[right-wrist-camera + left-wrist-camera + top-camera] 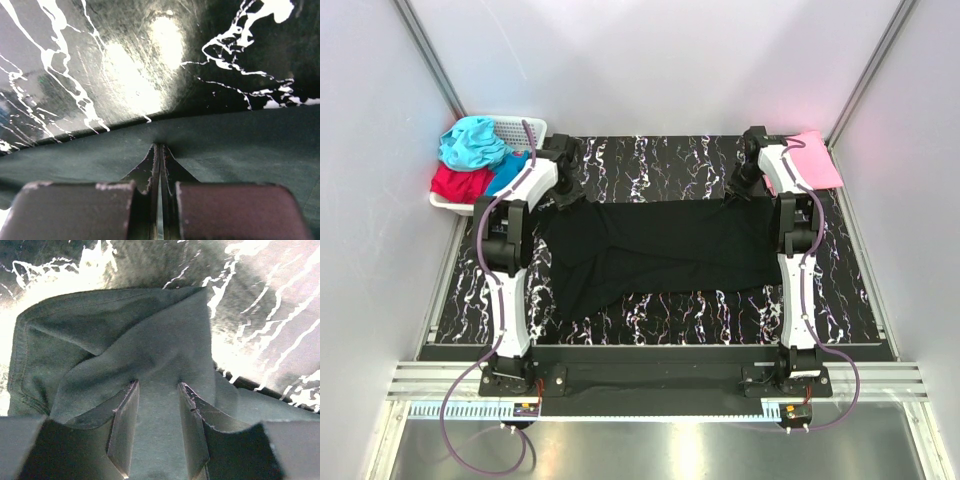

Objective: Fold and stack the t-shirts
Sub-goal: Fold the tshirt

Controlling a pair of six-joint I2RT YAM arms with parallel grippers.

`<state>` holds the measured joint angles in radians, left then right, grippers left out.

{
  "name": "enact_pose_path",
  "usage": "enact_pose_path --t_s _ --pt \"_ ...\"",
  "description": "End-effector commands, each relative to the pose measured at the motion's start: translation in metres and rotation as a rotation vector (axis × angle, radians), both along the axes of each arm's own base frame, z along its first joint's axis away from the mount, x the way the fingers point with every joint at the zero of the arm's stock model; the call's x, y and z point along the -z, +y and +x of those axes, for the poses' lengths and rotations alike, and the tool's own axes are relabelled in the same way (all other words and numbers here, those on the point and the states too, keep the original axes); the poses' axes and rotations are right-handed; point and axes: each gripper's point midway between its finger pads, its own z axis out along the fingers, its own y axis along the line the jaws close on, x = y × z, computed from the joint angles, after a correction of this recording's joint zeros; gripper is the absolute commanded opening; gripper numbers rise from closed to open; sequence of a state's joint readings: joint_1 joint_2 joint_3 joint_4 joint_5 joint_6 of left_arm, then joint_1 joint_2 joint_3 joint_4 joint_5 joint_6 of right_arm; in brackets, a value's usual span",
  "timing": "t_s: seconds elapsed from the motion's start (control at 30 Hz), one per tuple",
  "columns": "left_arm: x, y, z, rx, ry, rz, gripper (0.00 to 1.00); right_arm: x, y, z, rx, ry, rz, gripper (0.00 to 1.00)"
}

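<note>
Though spread flat, black t-shirt (655, 250) (far edge) in right pincer (160, 150).

Black t-shirt (665, 245) on a black table (840, 290) veined with white marbling. Pink t-shirt (812, 158) far right; teal (472, 142), red (460, 183) and blue (508, 172) far left in the white basket (520, 128).

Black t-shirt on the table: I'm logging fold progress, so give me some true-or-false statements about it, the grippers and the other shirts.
1. The black t-shirt lies spread across the marbled table. True.
2. The right gripper is wide open above bare table. False: its fingers are closed together on the black t-shirt's edge.
3. The pink t-shirt sits in the white basket. False: it lies on the table's far right corner.
4. Teal, red and blue shirts are piled at the basket. True.
5. The left gripper has black cloth between its parted fingers. True.
</note>
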<state>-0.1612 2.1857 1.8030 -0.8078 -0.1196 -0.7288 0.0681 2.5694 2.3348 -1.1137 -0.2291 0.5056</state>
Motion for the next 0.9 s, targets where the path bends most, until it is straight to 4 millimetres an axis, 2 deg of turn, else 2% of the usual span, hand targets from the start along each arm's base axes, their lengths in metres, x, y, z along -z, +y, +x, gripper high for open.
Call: enact_pose_path --t_s 0.0,0.13,0.23,0.3,0.33,0.4,0.43,0.47,0.53,0.57,0.6,0.77,0.87 --pt "-0.006 0.003 0.007 0.009 -0.017 0.036 0.41 0.009 -0.004 -0.008 -0.021 0.041 -0.078 0.02" --pt "0.011 0.003 -0.001 0.015 0.04 0.049 0.4 0.018 -0.015 -0.013 -0.011 0.072 -0.15 0.02" --pt "0.015 0.005 0.001 0.005 0.052 0.062 0.38 0.02 -0.02 -0.012 -0.008 0.073 -0.179 0.02" --pt "0.022 0.009 -0.001 -0.005 0.083 0.08 0.34 0.019 -0.022 -0.009 -0.007 0.066 -0.186 0.03" --pt "0.017 0.008 0.006 -0.008 0.068 0.084 0.33 0.017 -0.021 -0.008 -0.008 0.062 -0.189 0.05" --pt "0.022 0.015 0.006 -0.026 0.095 0.119 0.31 0.012 -0.022 0.002 -0.011 0.034 -0.188 0.11" --pt "0.013 0.017 0.015 -0.044 0.068 0.135 0.3 0.003 -0.021 0.008 -0.012 0.008 -0.186 0.13" --pt "0.018 0.019 0.013 -0.047 0.092 0.149 0.3 0.002 -0.021 0.01 -0.009 0.0 -0.184 0.16" --pt "0.009 0.023 0.025 -0.071 0.062 0.167 0.31 -0.001 -0.021 0.016 -0.011 -0.018 -0.176 0.25" --pt "0.014 0.024 0.025 -0.073 0.08 0.174 0.31 -0.001 -0.024 0.018 -0.006 -0.022 -0.176 0.26" --pt "0.007 0.024 0.032 -0.075 0.056 0.168 0.31 0.001 -0.023 0.018 -0.004 -0.019 -0.176 0.28" --pt "0.01 0.038 0.04 -0.133 0.055 0.178 0.31 0.008 -0.038 0.021 0.032 -0.015 -0.195 0.31" --pt "0.009 0.045 0.05 -0.161 0.036 0.162 0.31 0.006 -0.04 0.03 0.057 -0.043 -0.173 0.31"
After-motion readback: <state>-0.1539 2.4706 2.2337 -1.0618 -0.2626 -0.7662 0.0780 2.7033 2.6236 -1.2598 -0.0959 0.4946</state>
